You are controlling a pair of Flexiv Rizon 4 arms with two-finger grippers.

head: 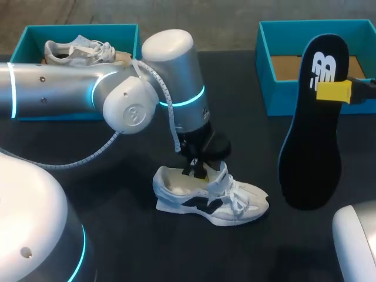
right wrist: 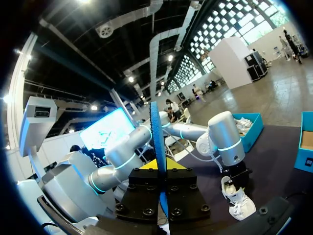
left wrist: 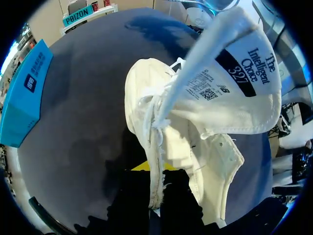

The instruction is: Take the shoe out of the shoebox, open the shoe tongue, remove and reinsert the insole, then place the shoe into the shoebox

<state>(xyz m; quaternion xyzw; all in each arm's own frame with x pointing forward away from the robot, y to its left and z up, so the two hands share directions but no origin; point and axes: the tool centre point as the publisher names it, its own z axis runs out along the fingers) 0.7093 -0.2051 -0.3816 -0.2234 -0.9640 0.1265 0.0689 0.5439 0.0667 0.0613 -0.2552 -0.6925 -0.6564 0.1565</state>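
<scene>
Left arm [head: 70,88] spans the upper left of the frame and drops onto the shoe [head: 211,200] at centre, fingers [left wrist: 132,200] clamped on its collar; access from above is blocked. The insole [head: 311,135], held upright by the right gripper [head: 333,91], screens the right. Open passage: bare worktop [head: 135,247] lower centre, and the gap between left shoebox [head: 126,35] and right shoebox [head: 264,64].

The dark desk [head: 129,241] carried a white sneaker [head: 211,197] with black side marking, upright on its sole near the middle. An open teal shoebox [head: 132,44] sat at the far left corner, a second teal shoebox [head: 282,97] at the far right.
</scene>
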